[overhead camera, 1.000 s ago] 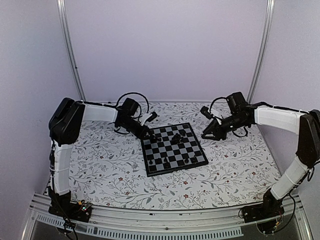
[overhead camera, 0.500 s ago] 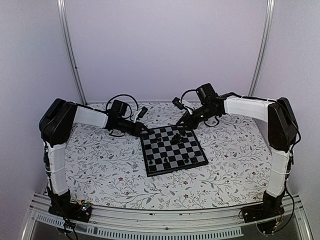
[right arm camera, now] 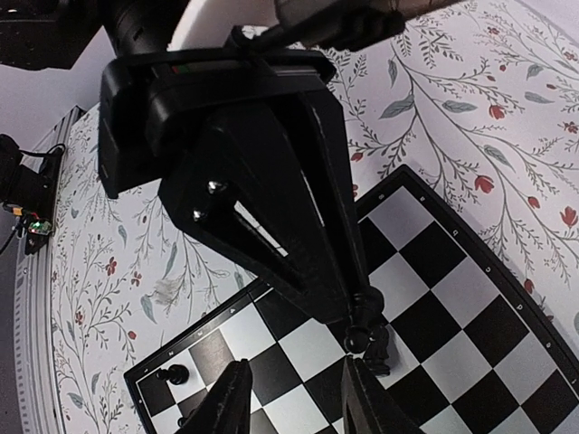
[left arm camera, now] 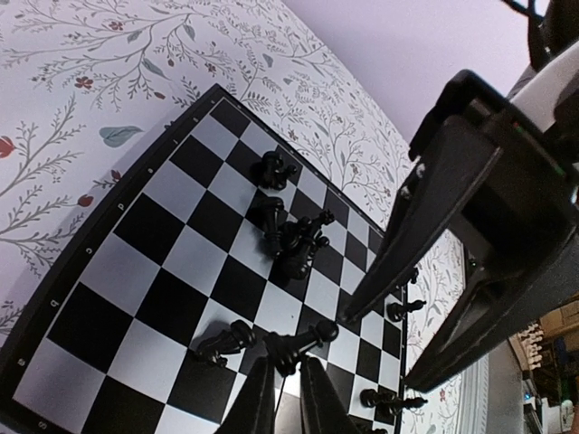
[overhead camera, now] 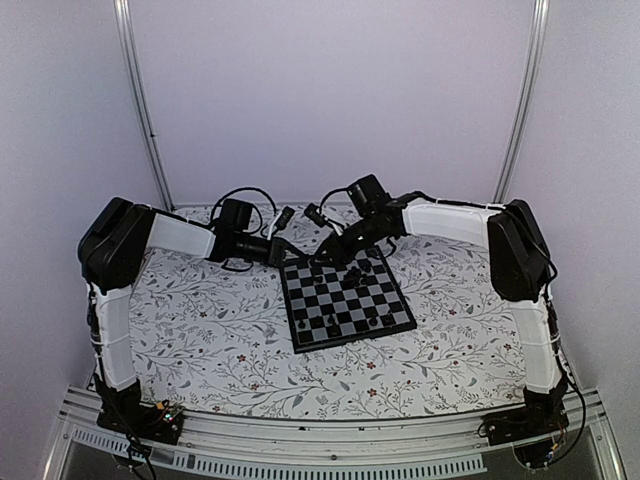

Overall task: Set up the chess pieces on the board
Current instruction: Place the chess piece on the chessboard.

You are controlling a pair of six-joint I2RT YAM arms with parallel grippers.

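Note:
The board [overhead camera: 347, 336] lies mid-table with black chess pieces [overhead camera: 355, 277] clustered at its middle and several near its front edge. My left gripper [overhead camera: 292, 262] is at the board's far left corner. In the left wrist view it [left arm camera: 288, 360] is shut on the base of a tilted piece [left arm camera: 306, 340] just above the board [left arm camera: 136, 271]. Another piece [left arm camera: 222, 342] stands upright beside it. My right gripper [overhead camera: 322, 258] hovers close by. In the right wrist view it [right arm camera: 295, 362] is open and empty above the board [right arm camera: 434, 307], facing the left gripper [right arm camera: 262, 181].
A floral cloth [overhead camera: 210, 330] covers the table. Cables [overhead camera: 250, 200] loop behind both wrists at the back. Metal posts [overhead camera: 140, 110] and pale walls enclose the table. A lone piece [right arm camera: 172, 372] stands near the board's corner.
My right arm has swung left from beside the board's right edge to its far left corner, next to the left gripper. The left gripper has stayed at that corner.

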